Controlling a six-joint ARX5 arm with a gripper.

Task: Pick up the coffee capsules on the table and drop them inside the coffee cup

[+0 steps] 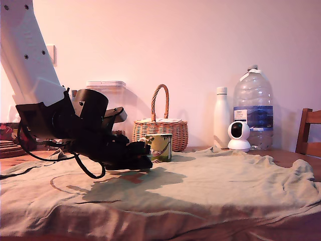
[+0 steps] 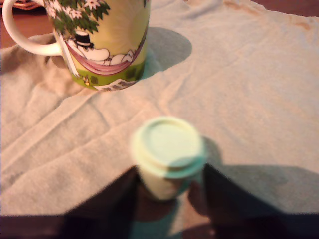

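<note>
exterior: gripper (image 1: 142, 156) low over the cloth (image 1: 210, 186), just left of the mug (image 1: 159, 147) in that view; basket (image 1: 160, 128) behind; capsule hidden | wrist: capsule (image 2: 168, 155) upright between the dark fingers (image 2: 227, 199), near the mug (image 2: 102, 42), not in it | grip: fingers flank the capsule; closure cannot be told

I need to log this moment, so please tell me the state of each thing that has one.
Coffee capsule: upright on the cloth, between the pincer's fingers.
Pincer: low at the capsule; grip cannot be judged.
Coffee cup: upright, contents not visible.
Water bottle: capped, upright.
White bottle: capped, upright.
</note>
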